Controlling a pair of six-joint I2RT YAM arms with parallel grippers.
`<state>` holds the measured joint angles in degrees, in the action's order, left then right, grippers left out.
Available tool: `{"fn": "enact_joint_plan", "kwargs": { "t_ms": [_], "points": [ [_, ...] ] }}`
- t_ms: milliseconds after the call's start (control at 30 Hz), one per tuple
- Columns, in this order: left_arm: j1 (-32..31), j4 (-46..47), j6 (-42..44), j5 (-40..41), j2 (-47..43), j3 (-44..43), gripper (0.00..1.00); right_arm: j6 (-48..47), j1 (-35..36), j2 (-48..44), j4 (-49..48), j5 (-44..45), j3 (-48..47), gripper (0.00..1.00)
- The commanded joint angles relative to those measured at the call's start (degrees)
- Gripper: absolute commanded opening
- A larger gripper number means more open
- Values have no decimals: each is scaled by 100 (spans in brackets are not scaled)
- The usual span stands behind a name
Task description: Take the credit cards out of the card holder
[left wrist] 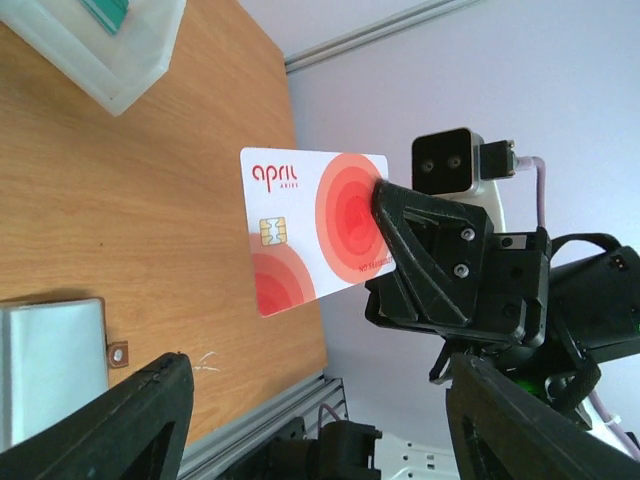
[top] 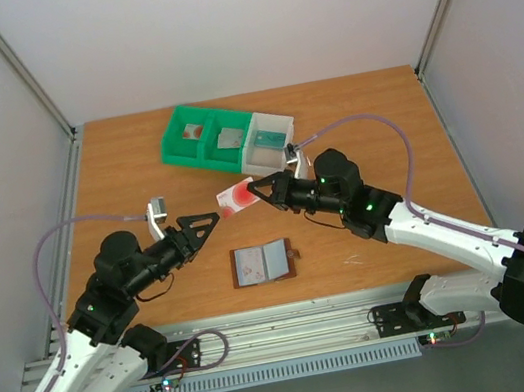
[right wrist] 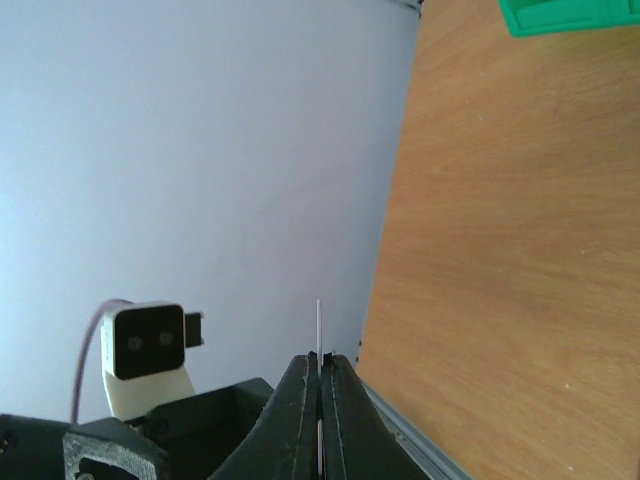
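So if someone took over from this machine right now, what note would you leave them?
Right gripper: shut on a red-and-white card, held above the table.
Left gripper: open, empty, facing that card without touching.
Wallet: lying open on the table, near the arms.
Done: this card is out.
Left: set it down, probably in the bins at the back, then check the wallet for more.

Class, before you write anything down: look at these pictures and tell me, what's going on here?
The right tool is shut on one end of a red and white card, holding it in the air above the table. The left tool is open and points at the card without touching it. The card holder lies open on the table, nearer the arms. At the far side sit a green bin and a white bin.
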<state>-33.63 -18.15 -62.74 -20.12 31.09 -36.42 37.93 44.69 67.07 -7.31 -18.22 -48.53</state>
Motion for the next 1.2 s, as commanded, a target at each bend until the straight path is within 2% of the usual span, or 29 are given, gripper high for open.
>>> {"fn": "enact_joint_plan", "kwargs": {
  "t_ms": [0,133,367,467,600,667,833,1033,1167],
  "points": [
    [-21,799,-624,184,24,115,68,431,22,-49,-497,456,139,1],
    [-21,949,-892,231,205,161,64,535,48,-133,-501,536,260,1],
    [-21,1857,-1334,-98,711,354,54,720,130,-150,-679,589,371,1],
    [-21,2095,-1445,-176,865,360,54,780,150,-141,-716,640,400,1],
    [-21,2080,-1476,-154,916,368,61,798,154,-199,-727,749,461,1],
    [-21,2117,-1544,-142,953,454,60,810,154,-220,-745,775,467,1],
    [-17,2562,-1787,-159,1023,685,41,836,163,-240,-772,774,446,1],
    [-21,2591,-1787,-39,976,710,24,897,164,-242,-804,776,519,1],
    [-21,2720,-1785,-1,947,786,8,925,163,-244,-828,754,575,1]
  ]
}}
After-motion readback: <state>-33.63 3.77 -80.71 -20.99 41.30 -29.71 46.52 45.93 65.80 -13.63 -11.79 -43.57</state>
